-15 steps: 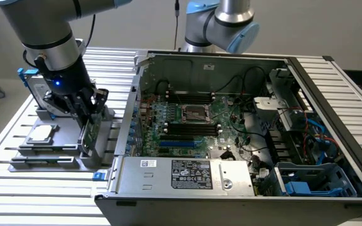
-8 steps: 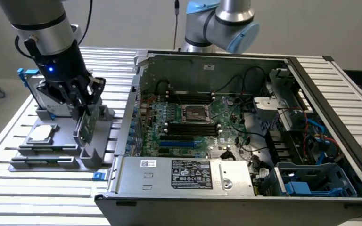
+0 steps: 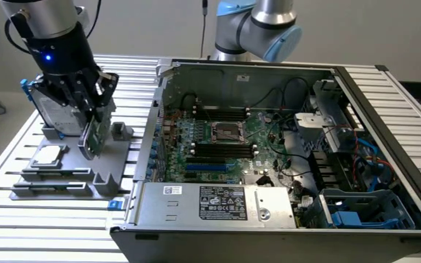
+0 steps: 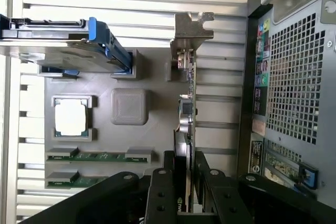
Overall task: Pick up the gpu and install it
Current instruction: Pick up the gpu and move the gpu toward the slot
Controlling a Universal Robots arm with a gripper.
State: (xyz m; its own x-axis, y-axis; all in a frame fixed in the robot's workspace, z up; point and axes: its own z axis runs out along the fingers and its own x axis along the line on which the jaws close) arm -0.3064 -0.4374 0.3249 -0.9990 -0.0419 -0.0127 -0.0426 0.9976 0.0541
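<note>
**Card clamped edge-on over the holder tray**

The black two-fingered gripper [image 3: 92, 112] [image 4: 185, 169] is closed on the gpu [image 3: 94, 139] [image 4: 187, 103], a thin flat card with a green board and a silver metal end bracket. One finger presses on each face. The card stands on edge over the grey moulded holder tray [image 3: 68, 170] [image 4: 152, 85]. I cannot tell whether it is clear of the tray.

Just beside it stands the silver hard drive [image 3: 50, 109] [image 4: 52, 51] in its blue frame, and the small square silver chip [image 3: 48, 156] [image 4: 71, 117] lies nearby.

To the exterior view's right, the open black computer case [image 3: 386, 126] with its green motherboard [image 3: 262, 123] sits on the slatted aluminium table [image 3: 20, 219].
</note>
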